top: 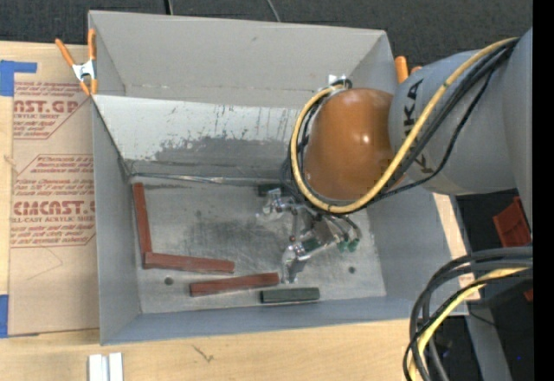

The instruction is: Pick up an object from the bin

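1. The gripper (293, 267) hangs just behind the dark grey bar (289, 294) lying on the bin (112, 223) floor; whether it is released or clenched, I cannot tell.
2. The reddish-brown bar (234, 285) lies just left of the dark grey bar, with its right end beside the gripper.
3. The L-shaped brown piece (144, 232) lies farther left.

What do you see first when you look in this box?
The shiny orange cover on the robot's wrist jumps out first, big and round over the right half of the grey bin. Below it the gripper hangs low over the bin floor, close to a dark flat bar by the front wall. A reddish-brown L-shaped strip lies on the left, and a straight reddish-brown strip lies beside the bar.
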